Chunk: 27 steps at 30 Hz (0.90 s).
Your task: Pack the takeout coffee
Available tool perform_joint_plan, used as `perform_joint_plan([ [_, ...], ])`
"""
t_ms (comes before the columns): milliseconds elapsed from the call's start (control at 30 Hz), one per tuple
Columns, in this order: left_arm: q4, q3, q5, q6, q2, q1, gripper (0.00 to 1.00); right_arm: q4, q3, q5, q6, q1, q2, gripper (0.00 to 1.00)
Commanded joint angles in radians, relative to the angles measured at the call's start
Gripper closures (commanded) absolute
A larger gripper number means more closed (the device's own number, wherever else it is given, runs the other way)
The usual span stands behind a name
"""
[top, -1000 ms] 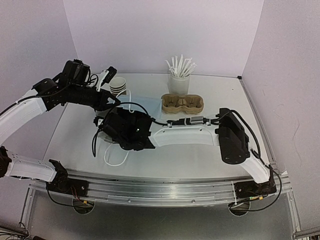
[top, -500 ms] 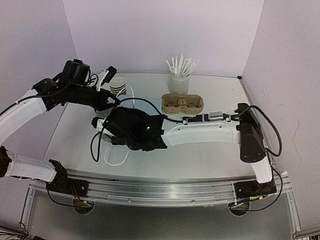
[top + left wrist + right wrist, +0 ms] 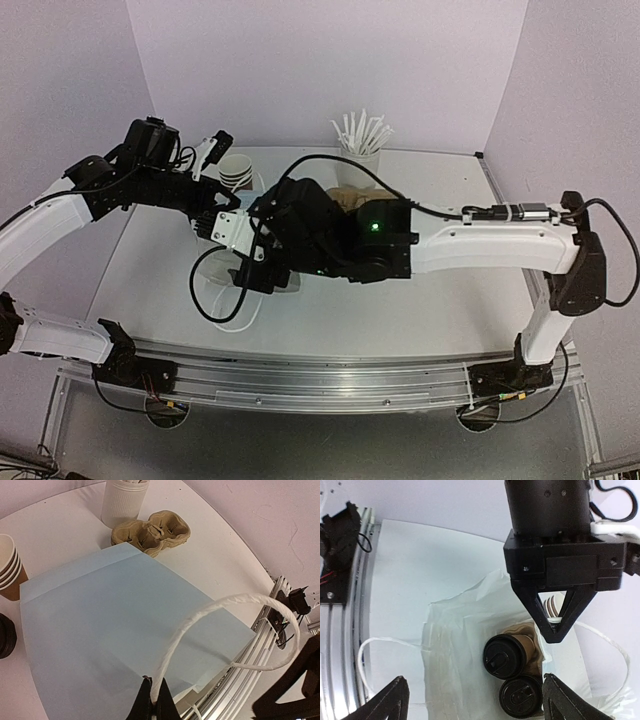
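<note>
The left jaws were clenched on the white cord handle [image 3: 235, 599] of the paper bag [image 3: 125, 630], which spread out ahead of them on the surface. Past the bag stood stacked brown cups [image 3: 7, 567] and an empty pulp carrier [image 3: 150, 530]. The right jaws hung released, gripping nothing. Beneath and between them, two black-lidded cups [image 3: 502, 655] sat inside the open bag.

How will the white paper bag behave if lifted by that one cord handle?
Probably floppy: the white handled paper bag looks thin-walled and crumpled. Hung from one twisted cord handle in the left claw, it would likely tilt. The black-lidded brown cups inside could tip.
</note>
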Motion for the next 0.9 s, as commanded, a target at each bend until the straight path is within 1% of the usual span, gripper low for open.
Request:
perform_joint_plan([
  [0,0.01,0.052,0.002,-0.004,-0.007,0.002,1.0,-0.042,-0.095,-0.142,-0.027,0.019,-0.099,0.14],
  [67,0.01,0.052,0.004,-0.004,-0.008,0.002,1.0,-0.058,-0.142,-0.128,-0.096,0.041,-0.103,0.14],
  [233,0.011,0.05,0.006,-0.002,-0.009,0.003,1.0,-0.073,-0.244,-0.016,-0.172,0.048,-0.089,0.12],
  [300,0.011,0.051,0.008,-0.001,-0.01,0.002,1.0,-0.075,-0.26,0.033,-0.204,0.048,-0.066,0.11],
  [533,0.01,0.053,0.018,-0.004,-0.006,0.002,1.0,-0.072,-0.201,0.145,-0.243,0.028,0.047,0.12],
  [700,0.011,0.059,0.025,-0.004,-0.001,0.002,1.0,-0.072,-0.157,0.202,-0.267,0.006,0.123,0.17],
  [867,0.003,0.062,0.025,-0.003,-0.002,0.003,1.0,-0.07,-0.13,0.253,-0.259,-0.016,0.153,0.29],
])
